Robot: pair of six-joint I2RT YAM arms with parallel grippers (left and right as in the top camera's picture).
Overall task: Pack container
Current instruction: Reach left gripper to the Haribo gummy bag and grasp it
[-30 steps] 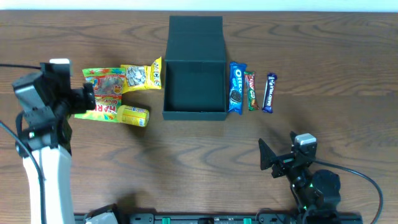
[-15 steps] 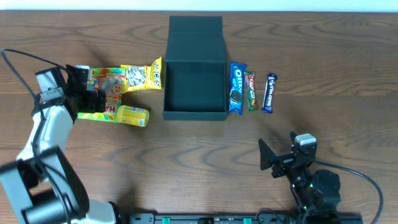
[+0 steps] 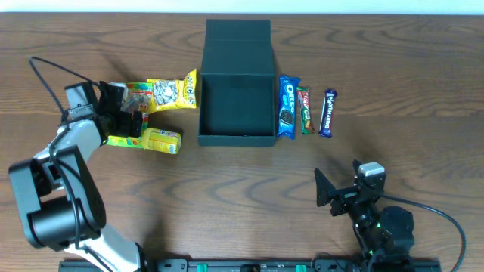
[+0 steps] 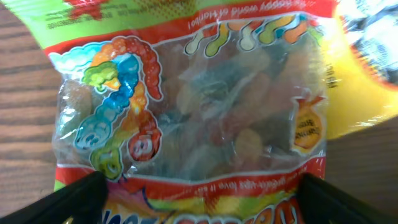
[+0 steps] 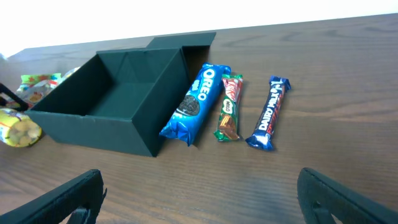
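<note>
The dark green container (image 3: pixel 236 139) stands open at the table's middle back, its flap lid (image 3: pixel 238 41) folded away; it also shows in the right wrist view (image 5: pixel 93 130) and looks empty. My left gripper (image 3: pixel 123 115) is open, low over a gummy-worm bag (image 4: pixel 193 106). In the left wrist view (image 4: pixel 199 190) its two black fingers stand at either side of the bag's lower edge. My right gripper (image 3: pixel 333 195) waits open near the front right, nothing between its fingers (image 5: pixel 74 196).
A yellow seed packet (image 3: pixel 170 92) and a small yellow can (image 3: pixel 162 140) lie left of the box. Right of it lie an Oreo pack (image 3: pixel 287 106), a red-green bar (image 3: pixel 305 110) and a blue bar (image 3: pixel 327 113).
My left arm has swung right and down from the table's left edge onto the gummy-worm bag. The right arm has stayed still.
</note>
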